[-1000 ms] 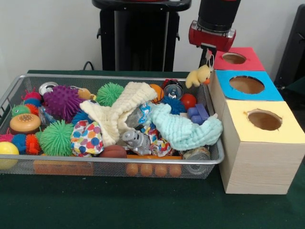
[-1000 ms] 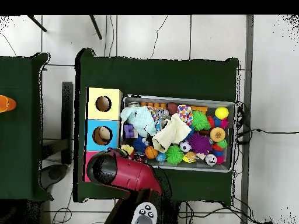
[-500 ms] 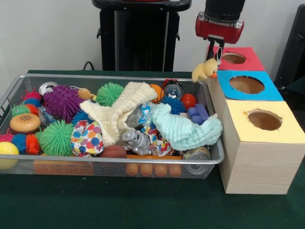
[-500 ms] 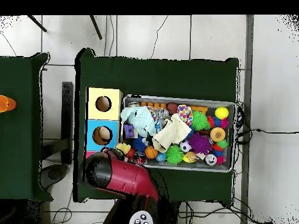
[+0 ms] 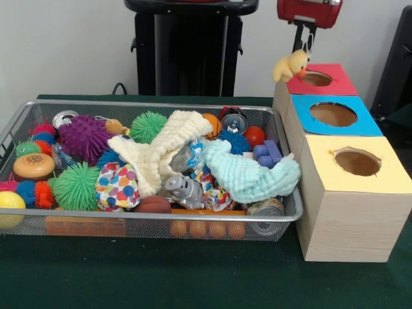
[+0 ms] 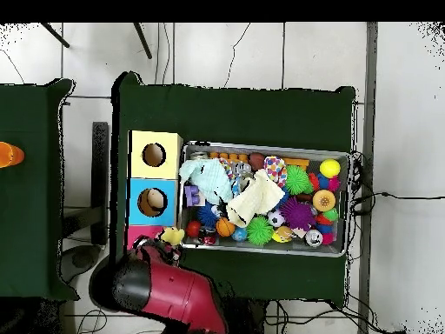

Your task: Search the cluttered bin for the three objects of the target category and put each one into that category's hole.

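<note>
1. Up at the top of the front view, above the boxes: gripper (image 5: 304, 46) hanging from the red wrist, thin fingers pinched shut on a yellow plush duck (image 5: 290, 65).
2. Right under the fingertips: duck dangling clear in the air, orange beak turned toward the red box (image 5: 331, 87), body level with that box's near left edge.
3. Just beyond the duck: round hole (image 5: 316, 78) in the red top, close beside the toy but not yet under it.
4. Seen from overhead: duck (image 6: 172, 236) poking out past the red arm (image 6: 169, 291), at the corner between red box and bin.
5. Forward of the gripper in the front view: blue box (image 5: 335, 116), then yellow box (image 5: 358, 164), each with a round hole on top, all three in a row.
6. Below and left of the gripper: wire bin (image 5: 148, 222) packed with clutter — cream cloth (image 5: 161, 151), mint cloth (image 5: 251, 174), purple spiky ball (image 5: 84, 137), green spiky ball (image 5: 76, 185).
7. Nothing from the bin touching the duck; held well above the mesh rim.
</note>
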Controlling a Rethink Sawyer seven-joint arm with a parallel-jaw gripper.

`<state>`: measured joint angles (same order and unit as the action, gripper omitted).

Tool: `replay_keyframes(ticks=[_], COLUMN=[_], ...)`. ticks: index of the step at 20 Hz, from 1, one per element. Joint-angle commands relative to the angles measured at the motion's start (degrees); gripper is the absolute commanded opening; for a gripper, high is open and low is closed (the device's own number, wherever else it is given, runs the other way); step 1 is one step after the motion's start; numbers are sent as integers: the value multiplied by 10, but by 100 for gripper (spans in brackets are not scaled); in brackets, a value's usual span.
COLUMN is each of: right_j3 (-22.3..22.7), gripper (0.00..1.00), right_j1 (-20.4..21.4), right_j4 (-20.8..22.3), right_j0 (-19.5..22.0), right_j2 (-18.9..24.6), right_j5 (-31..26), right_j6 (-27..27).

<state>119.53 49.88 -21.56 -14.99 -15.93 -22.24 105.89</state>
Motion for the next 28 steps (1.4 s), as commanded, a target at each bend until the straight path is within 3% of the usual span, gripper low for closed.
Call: replay_keyframes(ticks=[1,13,16,21,24,28], right_j3=[78,140,139,143,124,112], gripper=[0,0,0,0,0,0], right_j1=[38,58,60,41,31,12], right_j4=[-34,-85,-88,-119,-125,-133], right_j0=[-8,-31,-63,-85,-111,-106], right_j2=[4,50,40,59,53,61], right_j5=[-48,4,2,39,27,39], right_j6=[166,193,221,245,266,263])
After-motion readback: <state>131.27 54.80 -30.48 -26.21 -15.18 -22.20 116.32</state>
